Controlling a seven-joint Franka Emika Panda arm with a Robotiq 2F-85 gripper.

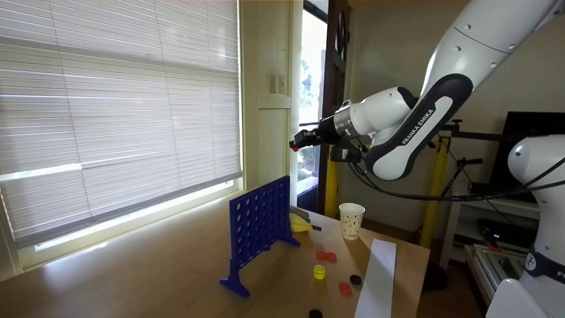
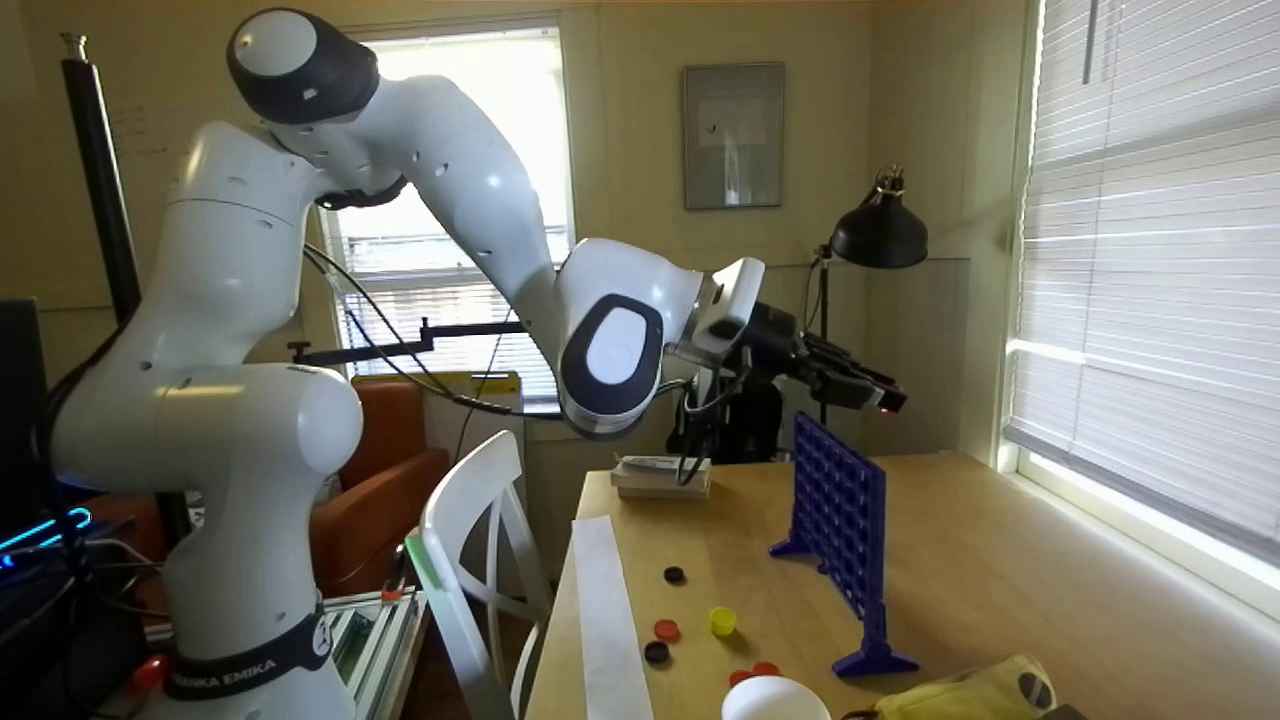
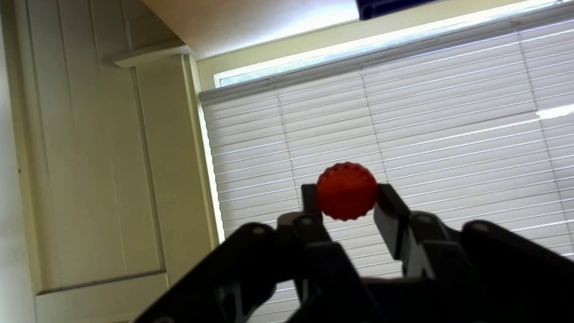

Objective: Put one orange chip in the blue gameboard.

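My gripper [image 3: 346,194] is shut on a red ridged disc [image 3: 346,191], pinched at its rim between the fingertips. In both exterior views the gripper [image 1: 293,145] [image 2: 888,396] is raised above the level of the top edge of the blue gameboard [image 1: 260,216] [image 2: 838,510]. The gameboard stands upright on its two feet. Only a corner of the gameboard [image 3: 381,8] shows at the top of the wrist view. The orange chip is likely the red disc in my gripper; the yellow piece [image 1: 319,272] [image 2: 722,621] on the table beside the board looks like a short stack of discs.
Loose red discs [image 1: 326,256] [image 2: 666,630] and black discs [image 1: 355,279] [image 2: 656,653] lie near the yellow piece. A paper cup [image 1: 352,221] [image 2: 775,700], a white strip [image 1: 377,278] [image 2: 610,620] and a yellow bag-like item [image 1: 300,224] [image 2: 970,692] are also on the table.
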